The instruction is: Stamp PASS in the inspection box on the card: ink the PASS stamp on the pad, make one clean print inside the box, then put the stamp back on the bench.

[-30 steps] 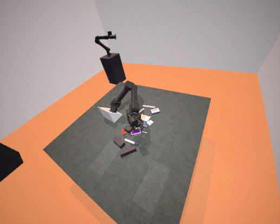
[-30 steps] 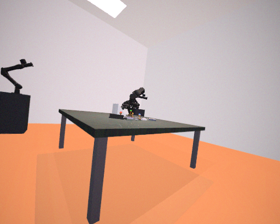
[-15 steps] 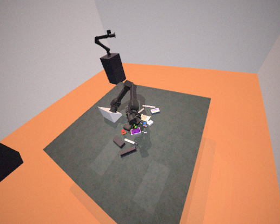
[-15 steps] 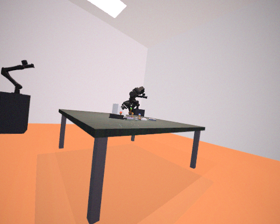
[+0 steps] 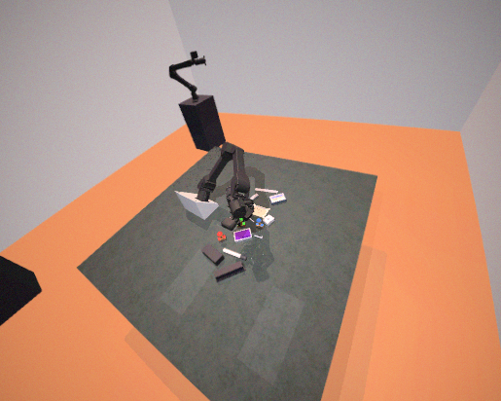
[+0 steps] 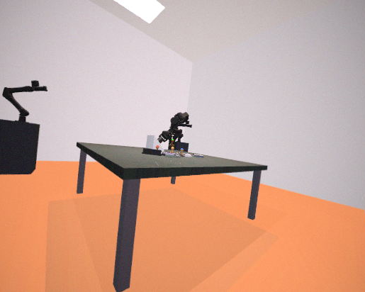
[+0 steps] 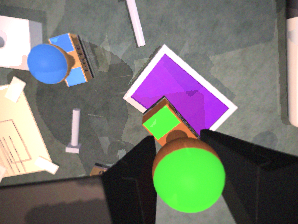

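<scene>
My gripper (image 5: 241, 217) (image 7: 177, 140) is shut on a stamp with a green knob (image 5: 241, 223) (image 6: 172, 140) (image 7: 189, 175). The stamp hangs above the table, higher than the other stamps; its lettering and underside are hidden. In the wrist view its block overlaps the near edge of the purple ink pad (image 5: 242, 235) (image 7: 202, 95), which has a white rim. The cream card (image 5: 261, 210) (image 7: 19, 106) is taped down at the left of the wrist view, cut off by the frame. Part of its box outline shows, and no print is visible on that part.
A blue stamp (image 5: 259, 222) (image 7: 47, 64) stands between card and pad, beside a white block (image 5: 268, 220) (image 7: 15, 55). A red stamp (image 5: 221, 236) (image 6: 157, 147) is left of the pad. A white marker (image 5: 232, 252), dark blocks (image 5: 212, 254) (image 5: 230, 272) and a white angled stand (image 5: 197, 204) are nearby.
</scene>
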Available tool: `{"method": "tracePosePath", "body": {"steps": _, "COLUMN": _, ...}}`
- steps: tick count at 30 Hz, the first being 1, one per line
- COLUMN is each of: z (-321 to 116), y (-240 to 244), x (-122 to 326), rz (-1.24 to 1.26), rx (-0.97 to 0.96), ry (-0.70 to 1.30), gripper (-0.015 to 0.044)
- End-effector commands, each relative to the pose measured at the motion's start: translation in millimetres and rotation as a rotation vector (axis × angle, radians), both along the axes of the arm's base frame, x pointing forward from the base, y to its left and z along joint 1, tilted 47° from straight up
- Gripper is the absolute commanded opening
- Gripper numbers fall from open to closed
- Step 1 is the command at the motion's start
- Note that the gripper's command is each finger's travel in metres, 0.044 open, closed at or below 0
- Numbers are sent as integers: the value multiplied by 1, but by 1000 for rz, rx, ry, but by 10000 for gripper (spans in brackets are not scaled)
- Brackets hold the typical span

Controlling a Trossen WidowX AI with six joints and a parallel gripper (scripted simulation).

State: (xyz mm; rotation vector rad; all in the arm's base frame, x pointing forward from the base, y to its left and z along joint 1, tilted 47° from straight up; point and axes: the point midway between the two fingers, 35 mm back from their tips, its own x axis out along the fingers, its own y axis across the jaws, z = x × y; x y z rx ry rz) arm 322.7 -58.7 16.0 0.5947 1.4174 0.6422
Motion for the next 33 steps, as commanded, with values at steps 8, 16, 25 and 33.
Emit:
{"method": "tracePosePath", "body": {"steps": 8, "z": 50, "y": 44, "x": -2, "rz": -129, "rx": 4, "ry": 127, "gripper": 0}}
{"method": "tracePosePath", "body": {"steps": 16, "z": 82, "y": 77, "x": -12, "rz": -226, "rx": 15, "ry": 226, "gripper": 0}}
{"method": "tracePosePath", "body": {"steps": 25, "z": 115, "y": 112, "x": -30, "rz": -330, "rx": 34, "ry": 341, "gripper": 0}}
{"method": "tracePosePath", "body": {"steps": 33, "z": 120, "y": 118, "x": -34, "rz": -346, "rx": 38, "ry": 360, "gripper": 0}}
